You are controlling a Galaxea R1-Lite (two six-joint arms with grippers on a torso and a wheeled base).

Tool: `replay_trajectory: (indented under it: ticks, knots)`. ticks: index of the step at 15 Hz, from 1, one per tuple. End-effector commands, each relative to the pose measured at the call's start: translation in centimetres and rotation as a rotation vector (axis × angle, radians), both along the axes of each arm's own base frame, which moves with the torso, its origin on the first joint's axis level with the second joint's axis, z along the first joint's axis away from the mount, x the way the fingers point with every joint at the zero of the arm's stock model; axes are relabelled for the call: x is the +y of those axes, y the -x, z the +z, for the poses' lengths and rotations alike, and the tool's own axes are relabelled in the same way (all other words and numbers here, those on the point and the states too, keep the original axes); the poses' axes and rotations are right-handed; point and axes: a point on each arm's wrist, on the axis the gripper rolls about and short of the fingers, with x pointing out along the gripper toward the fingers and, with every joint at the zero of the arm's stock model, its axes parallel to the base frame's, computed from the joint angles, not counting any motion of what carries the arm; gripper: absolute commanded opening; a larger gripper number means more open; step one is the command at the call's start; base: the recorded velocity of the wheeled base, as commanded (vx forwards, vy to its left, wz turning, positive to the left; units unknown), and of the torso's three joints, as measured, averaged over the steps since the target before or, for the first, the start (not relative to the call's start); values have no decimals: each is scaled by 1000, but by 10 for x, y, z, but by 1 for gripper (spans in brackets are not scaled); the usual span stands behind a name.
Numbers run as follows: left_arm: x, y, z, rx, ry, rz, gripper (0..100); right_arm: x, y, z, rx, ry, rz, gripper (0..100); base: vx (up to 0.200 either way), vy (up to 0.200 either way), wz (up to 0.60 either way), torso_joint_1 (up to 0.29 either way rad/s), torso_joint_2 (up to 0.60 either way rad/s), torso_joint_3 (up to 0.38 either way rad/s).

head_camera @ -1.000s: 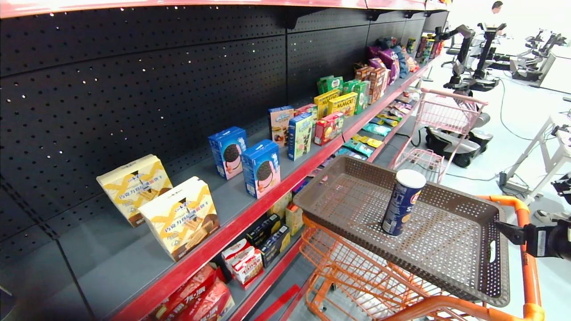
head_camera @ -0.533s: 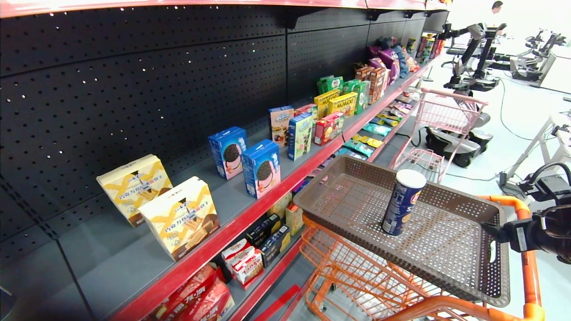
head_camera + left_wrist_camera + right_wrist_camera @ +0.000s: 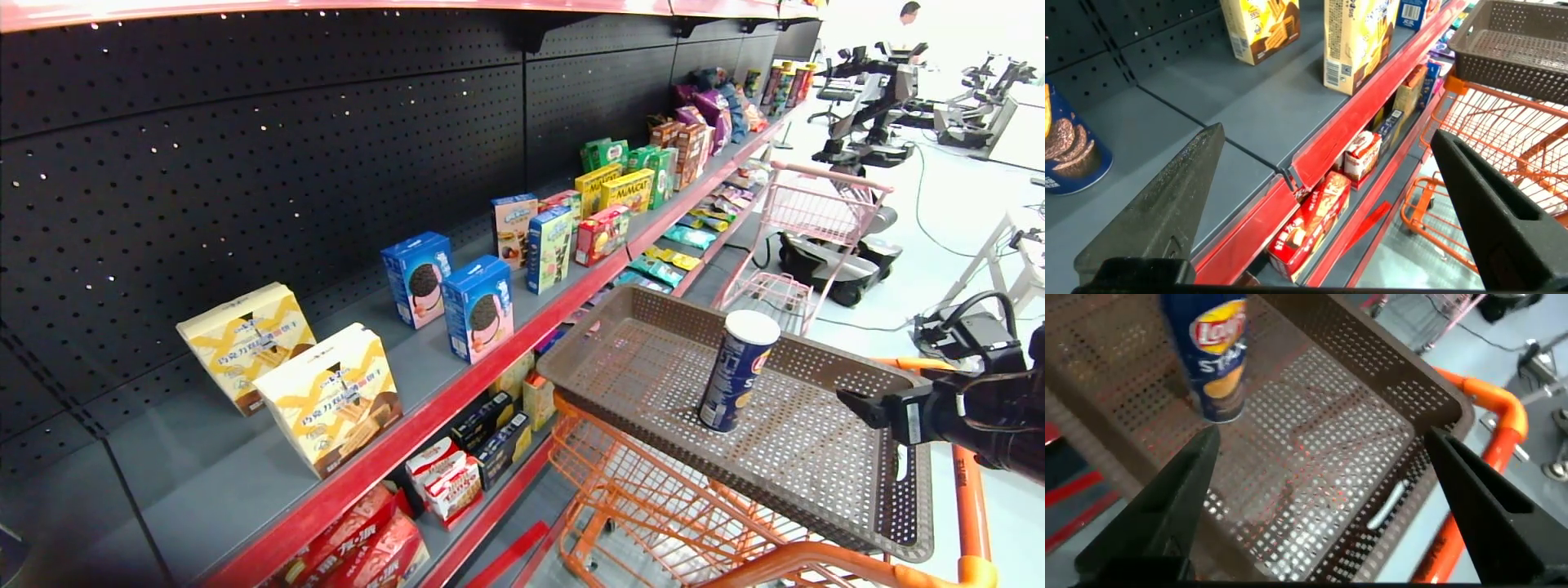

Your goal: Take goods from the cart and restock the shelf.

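A blue chip can [image 3: 737, 369] with a white lid stands upright in the brown perforated tray [image 3: 816, 465] on top of the orange cart [image 3: 969, 490]. My right gripper [image 3: 869, 407] hangs open over the tray's right rim, a little to the right of the can. The right wrist view shows the can [image 3: 1212, 355] ahead of the spread fingers [image 3: 1184, 498], with bare tray [image 3: 1323, 465] between them. My left gripper [image 3: 1323, 220] is open and empty above the front of the grey shelf [image 3: 1233, 114], near its red edge rail [image 3: 1372, 122].
On the shelf [image 3: 245, 465] stand yellow biscuit boxes [image 3: 331, 396], blue cookie boxes [image 3: 478, 306] and more boxes farther along. A blue cookie tub [image 3: 1069, 139] sits beside the left gripper. Lower shelves hold packets. A pink cart [image 3: 816, 216] stands beyond the orange one.
My right gripper has come in from the right edge, leftward over the tray's rim toward the chip can. The can and the shelf goods have not moved.
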Motion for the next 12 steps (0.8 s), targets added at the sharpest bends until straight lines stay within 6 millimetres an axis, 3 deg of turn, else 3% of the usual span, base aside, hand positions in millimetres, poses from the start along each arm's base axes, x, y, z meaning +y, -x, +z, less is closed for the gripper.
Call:
replay_trajectory:
  ticks: [1,5,8,12]
  knots:
    - [0,0,0,0,0,1,100,6,-2,-11,47,4,23,100,0,0,0,0,0,0]
    - [0,0,0,0,0,1,100,11,4,-12,43,47,22,100,0,0,0,0,0,0]
    - [0,0,0,0,0,-1,100,9,-2,-4,-10,57,4,100,0,0,-600,4,4,2]
    - [0,0,0,0,0,-1,100,8,-5,-10,-14,43,9,100,0,0,0,0,0,0]
